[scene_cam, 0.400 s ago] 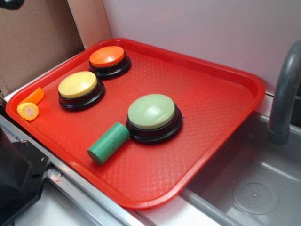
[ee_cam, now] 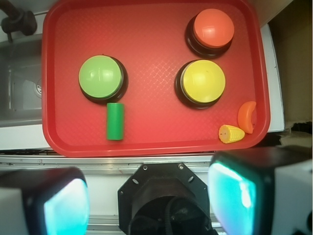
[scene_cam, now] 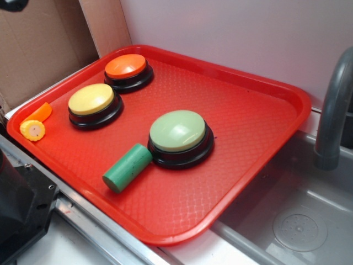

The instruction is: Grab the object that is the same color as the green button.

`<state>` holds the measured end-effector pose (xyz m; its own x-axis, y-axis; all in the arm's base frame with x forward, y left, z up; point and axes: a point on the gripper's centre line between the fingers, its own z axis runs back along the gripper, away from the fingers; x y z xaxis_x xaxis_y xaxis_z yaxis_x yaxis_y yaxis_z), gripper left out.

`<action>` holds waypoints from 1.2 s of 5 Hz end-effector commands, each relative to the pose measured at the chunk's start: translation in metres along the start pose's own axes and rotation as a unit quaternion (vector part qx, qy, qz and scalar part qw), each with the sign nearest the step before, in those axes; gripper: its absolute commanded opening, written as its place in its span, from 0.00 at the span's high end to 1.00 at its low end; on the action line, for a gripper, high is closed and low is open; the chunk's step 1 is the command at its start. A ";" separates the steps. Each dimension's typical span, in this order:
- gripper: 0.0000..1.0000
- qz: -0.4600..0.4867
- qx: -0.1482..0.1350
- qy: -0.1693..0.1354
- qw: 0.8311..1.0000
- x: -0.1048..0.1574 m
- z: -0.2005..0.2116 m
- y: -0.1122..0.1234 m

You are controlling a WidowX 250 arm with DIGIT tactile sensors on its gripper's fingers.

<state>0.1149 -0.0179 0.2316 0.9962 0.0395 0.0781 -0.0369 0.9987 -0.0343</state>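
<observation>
Wrist view looks straight down on a red tray (ee_cam: 146,29) filling the upper frame. Green button (ee_cam: 100,76) sits left of centre on its black base. Green cylinder (ee_cam: 115,121) lies flat just below the button, long axis running up-down in frame, its upper end touching or all but touching the button base. Yellow button (ee_cam: 203,81) is right of centre, orange button (ee_cam: 212,27) above it at upper right, the two bases near each other. Small corn piece (ee_cam: 231,133) and an orange wedge (ee_cam: 247,116) sit at the tray's lower right corner, touching each other. Gripper (ee_cam: 149,200) shows along the bottom edge: two fingers (ee_cam: 63,208) with teal pads, spread wide apart at lower left and lower right, nothing between them, high above the tray's near rim and well apart from the cylinder.

Exterior view: tray (scene_cam: 259,138) is seen at an angle; green button (scene_cam: 178,131) centre, cylinder (scene_cam: 127,167) lower left of it, one end against the base, lying on its side. Yellow button (scene_cam: 91,99) at left, orange button (scene_cam: 126,66) upper left. Corn (scene_cam: 32,130) and wedge (scene_cam: 39,112) at the far left rim. Grey sink (scene_cam: 298,221) with faucet (scene_cam: 333,110) at right, cardboard (scene_cam: 38,49) upper left. Gripper itself is not in this view.
</observation>
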 end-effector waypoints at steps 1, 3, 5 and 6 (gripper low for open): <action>0.00 0.044 -0.002 -0.031 0.999 0.026 -0.065 -0.028; 0.00 0.037 0.000 -0.012 0.999 0.033 -0.139 -0.049; 0.00 0.025 -0.017 -0.009 0.999 0.024 -0.191 -0.049; 0.00 0.023 -0.035 -0.010 0.999 0.023 -0.211 -0.049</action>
<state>0.1522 -0.0709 0.0201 0.9934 0.0909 0.0703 -0.0841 0.9919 -0.0950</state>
